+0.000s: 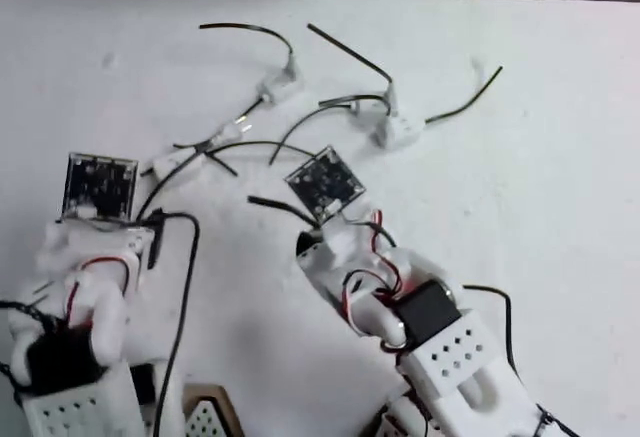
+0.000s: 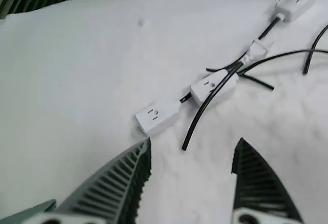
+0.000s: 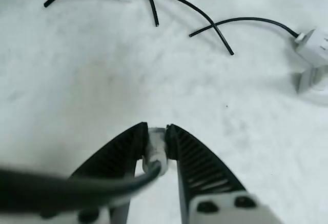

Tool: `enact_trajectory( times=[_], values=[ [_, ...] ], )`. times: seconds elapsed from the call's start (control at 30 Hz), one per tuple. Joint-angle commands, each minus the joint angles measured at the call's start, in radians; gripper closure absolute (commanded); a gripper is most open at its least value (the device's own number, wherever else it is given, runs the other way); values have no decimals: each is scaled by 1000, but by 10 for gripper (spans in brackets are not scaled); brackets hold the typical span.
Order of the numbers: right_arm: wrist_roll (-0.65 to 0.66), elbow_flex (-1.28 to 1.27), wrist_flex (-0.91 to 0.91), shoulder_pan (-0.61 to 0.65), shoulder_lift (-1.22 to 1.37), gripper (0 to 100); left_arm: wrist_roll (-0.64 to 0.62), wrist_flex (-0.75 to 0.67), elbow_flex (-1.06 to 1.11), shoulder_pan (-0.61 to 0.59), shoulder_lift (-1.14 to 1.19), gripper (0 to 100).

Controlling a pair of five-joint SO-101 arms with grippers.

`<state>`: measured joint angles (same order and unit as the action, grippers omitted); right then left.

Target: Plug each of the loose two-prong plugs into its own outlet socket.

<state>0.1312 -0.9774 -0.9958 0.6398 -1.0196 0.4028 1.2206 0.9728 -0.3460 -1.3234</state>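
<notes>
Pinching a blocky plug (image 3: 154, 151) (plastic, perhaps): ribbed right claw (image 3: 156, 128).

White sockets (image 2: 158, 115) with black cords (image 2: 195, 121) lie on a white table (image 2: 77, 80); the left pincer (image 2: 193, 143) is dark and ribbed.

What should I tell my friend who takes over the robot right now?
Left gripper: open and empty, over the table close to a white socket.
Right gripper: shut on a white plug with a black cord.
Another plug lies loose farther off.
Done: one plug is picked up.
Left: push it into a socket, then plug in the loose one.
</notes>
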Motion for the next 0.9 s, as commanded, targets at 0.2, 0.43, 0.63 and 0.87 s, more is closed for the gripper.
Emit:
enact_trajectory(
  times=[0.2, 0.43, 0.63, 0.87],
  values=[
    [-12, -123, 110, -15, 2, 981, 265, -23, -258, -56, 547, 731],
    [-12, -146, 110, -13, 2, 981, 575, -23, -522, -134, 892, 661],
    [-12, -147, 110, -13, 2, 981, 732, -31, -727, -171, 1158, 661],
    [-12, -158, 110, -13, 2, 981, 730, -28, -988, -183, 1511, 661]
  ],
)
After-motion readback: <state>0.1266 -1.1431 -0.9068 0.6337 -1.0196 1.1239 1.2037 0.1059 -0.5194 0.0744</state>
